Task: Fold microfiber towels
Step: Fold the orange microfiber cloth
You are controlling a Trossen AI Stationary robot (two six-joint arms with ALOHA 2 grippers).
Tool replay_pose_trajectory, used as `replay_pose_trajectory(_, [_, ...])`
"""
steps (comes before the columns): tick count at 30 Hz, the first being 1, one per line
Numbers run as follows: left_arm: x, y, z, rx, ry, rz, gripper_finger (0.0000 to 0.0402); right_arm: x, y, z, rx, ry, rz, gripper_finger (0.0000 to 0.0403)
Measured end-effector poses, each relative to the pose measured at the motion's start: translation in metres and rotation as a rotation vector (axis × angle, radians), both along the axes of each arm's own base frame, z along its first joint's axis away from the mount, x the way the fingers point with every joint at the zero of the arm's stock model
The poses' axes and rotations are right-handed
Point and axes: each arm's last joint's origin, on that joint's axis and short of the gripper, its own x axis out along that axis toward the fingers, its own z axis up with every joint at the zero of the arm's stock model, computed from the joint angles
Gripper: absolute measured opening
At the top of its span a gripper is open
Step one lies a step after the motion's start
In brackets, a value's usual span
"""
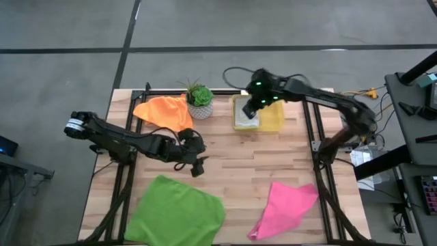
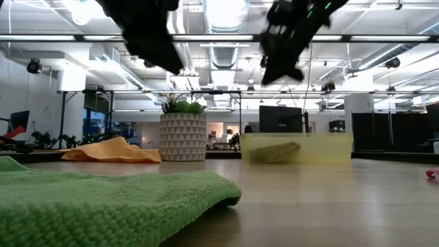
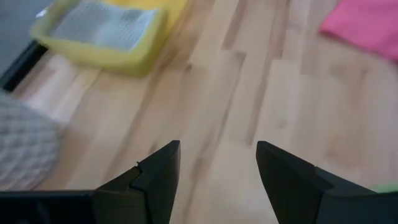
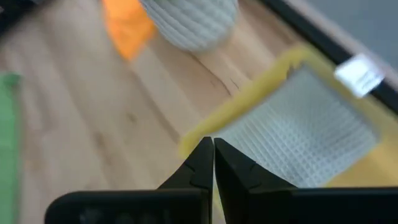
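Beside potted plant point(image 1: 199, 101), yellow bin point(image 1: 274, 120) holds grey towel point(image 1: 246, 120).

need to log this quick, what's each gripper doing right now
Left gripper: open, holding nothing, above bare table.
Right gripper: shut, holding nothing, over the yellow bin with the grey towel.
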Motion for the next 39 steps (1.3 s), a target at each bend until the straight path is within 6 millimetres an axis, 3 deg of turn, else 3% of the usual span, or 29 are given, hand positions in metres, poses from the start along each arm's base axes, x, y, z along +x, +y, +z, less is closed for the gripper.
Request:
replay_pose_trajectory(4, [-0.015,0.018,-0.005,0.051,0.162,0.064,0.0199,-0.027,0.029,0.038,-0.079,-0.135,0.040,0.0009])
replay_pose_trajectory(9, [-0.021,0.049,-0.026,0.060,0.342,0.098,0.0199,-0.053,0.061,0.059,-0.150,-0.270,0.041,0.0009])
replay_pose_trajectory(14, [-0.019,0.091,-0.053,-0.052,0.437,0.151,0.0199,-0.065,0.085,0.055,-0.174,-0.385,0.039,0.0009])
replay_pose_trajectory(21, [-0.020,0.139,-0.076,-0.094,0.559,0.129,0.0199,-0.071,0.103,0.031,-0.114,-0.450,0.064,0.0009])
replay_pose_trajectory(27, [-0.012,0.152,-0.099,-0.109,0.634,0.096,0.0199,-0.071,0.110,0.022,-0.101,-0.452,0.089,0.0009])
replay_pose_trajectory(32, [-0.005,0.155,-0.120,-0.119,0.694,0.097,0.0193,-0.070,0.110,0.028,-0.107,-0.475,0.092,0.0009])
replay_pose_trajectory(35, [-0.002,0.156,-0.130,-0.136,0.729,0.144,0.0152,-0.070,0.110,0.037,-0.129,-0.500,0.104,0.0009])
replay_pose_trajectory(39, [0.000,0.155,-0.125,-0.205,0.686,0.157,0.0030,-0.070,0.110,0.046,-0.169,-0.520,0.127,0.0009])
